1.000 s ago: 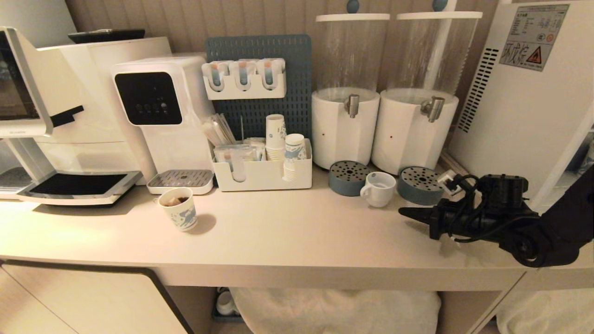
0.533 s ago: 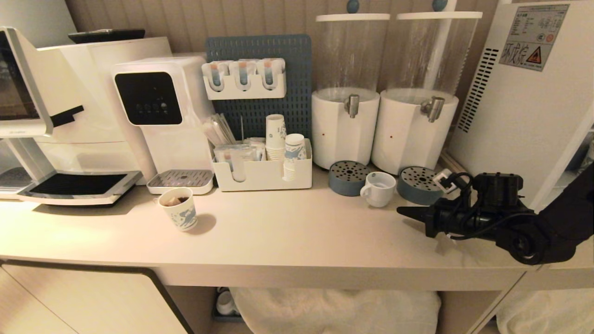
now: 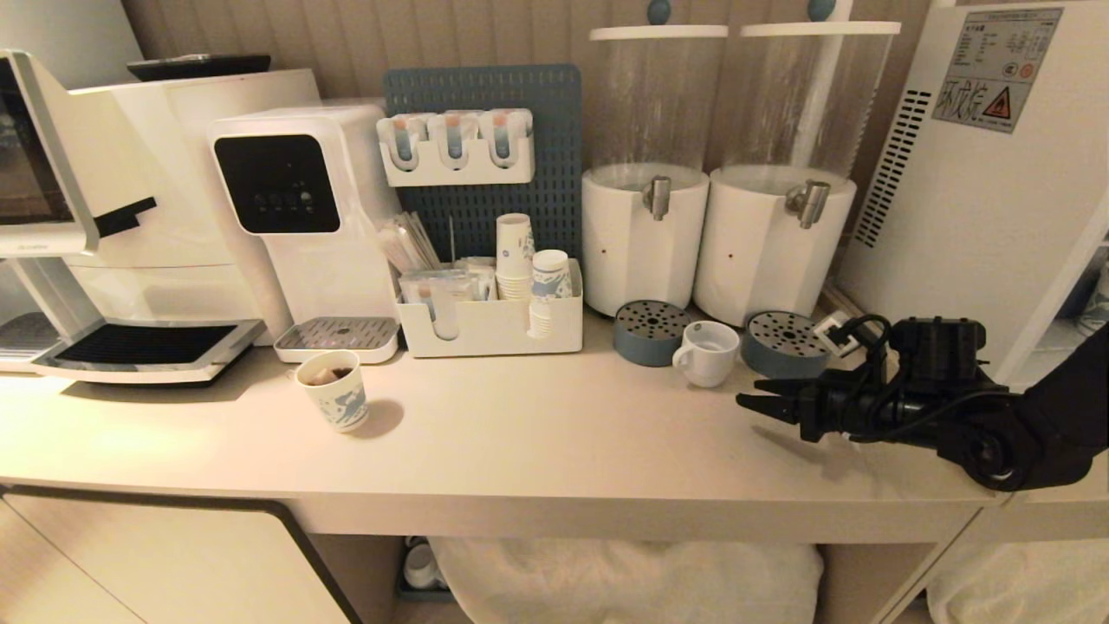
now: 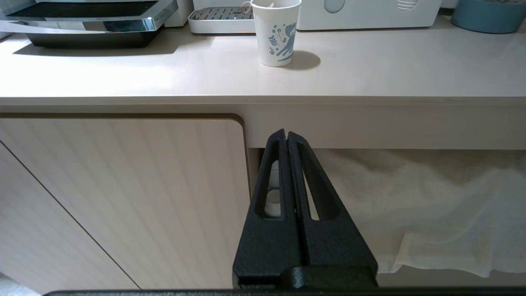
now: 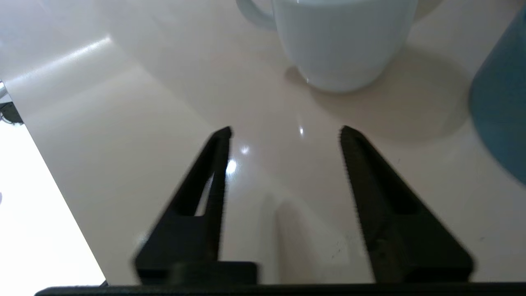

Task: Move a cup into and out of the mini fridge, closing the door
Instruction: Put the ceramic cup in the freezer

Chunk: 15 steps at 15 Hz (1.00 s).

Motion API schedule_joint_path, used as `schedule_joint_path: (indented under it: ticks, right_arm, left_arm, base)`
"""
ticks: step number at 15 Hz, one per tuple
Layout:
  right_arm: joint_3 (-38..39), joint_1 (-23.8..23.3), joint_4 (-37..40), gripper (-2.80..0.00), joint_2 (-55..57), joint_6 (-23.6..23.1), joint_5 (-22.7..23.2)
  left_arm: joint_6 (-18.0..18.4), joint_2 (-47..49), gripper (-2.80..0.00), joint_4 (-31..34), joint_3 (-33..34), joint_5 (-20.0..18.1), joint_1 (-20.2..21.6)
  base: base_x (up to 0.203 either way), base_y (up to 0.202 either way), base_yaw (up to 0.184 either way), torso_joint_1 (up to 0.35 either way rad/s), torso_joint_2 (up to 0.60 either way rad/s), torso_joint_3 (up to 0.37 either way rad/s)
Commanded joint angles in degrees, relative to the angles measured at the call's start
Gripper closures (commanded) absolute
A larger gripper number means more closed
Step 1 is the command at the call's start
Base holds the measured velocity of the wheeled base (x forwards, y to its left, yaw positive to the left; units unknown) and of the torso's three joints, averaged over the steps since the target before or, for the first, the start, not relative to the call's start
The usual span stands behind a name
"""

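right gripper (image 3: 752, 399) jaws have spread apart, empty, near the cup (image 3: 706, 352); left jaws pressed together.

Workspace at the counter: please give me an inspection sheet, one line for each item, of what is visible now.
Surface: pale counter, glossy.
Job's things: white cup upright between two blue drip trays; mini fridge at the right, its door not clearly seen.
Clutter: paper cup with a tea bag, cup stacks in a white organiser, two drink dispensers, water dispenser, coffee machine.
Grippers: right gripper open, level above the counter, aimed at the cup, apart from it; left gripper shut, parked below the counter edge.
Cables: black loops on the right wrist.
Surroundings: white cloth under the counter; cabinet door.
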Motion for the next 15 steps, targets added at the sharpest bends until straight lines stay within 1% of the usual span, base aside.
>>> schedule_joint_path:
  ticks: [1, 7, 9, 11, 15]
  right_arm:
    - [-0.3, 0.0, -0.3, -2.8, -0.9, -0.1, 0.3]
    - [-6.1, 0.3, -1.9, -2.8, 4.8, 0.0, -0.2]
    - [-6.5, 0.5, -1.9, -2.8, 5.1, 0.0, -0.2]
    - [-10.1, 1.2, -1.5, -2.8, 7.5, 0.0, -0.3]
    - [-11.6, 2.1, -1.4, -2.8, 8.6, 0.0, -0.3]
  left_arm:
    - [0.0, 0.1, 0.0, 0.0, 0.0, 0.0, 0.0]
    - [0.0, 0.0, 0.0, 0.0, 0.0, 0.0, 0.0]
    - [0.0, 0.1, 0.0, 0.0, 0.0, 0.0, 0.0]
    - [-0.1, 0.1, 0.0, 0.0, 0.0, 0.0, 0.0]
    - [-0.1, 0.1, 0.0, 0.0, 0.0, 0.2, 0.0]
  base:
    - [0.0, 0.0, 0.0, 0.0, 0.0, 0.0]
    - [0.0, 0.0, 0.0, 0.0, 0.0, 0.0]
    - [0.0, 0.0, 0.0, 0.0, 0.0, 0.0]
    - [0.0, 0.0, 0.0, 0.0, 0.0, 0.0]
    - [0.0, 0.0, 0.0, 0.0, 0.0, 0.0]
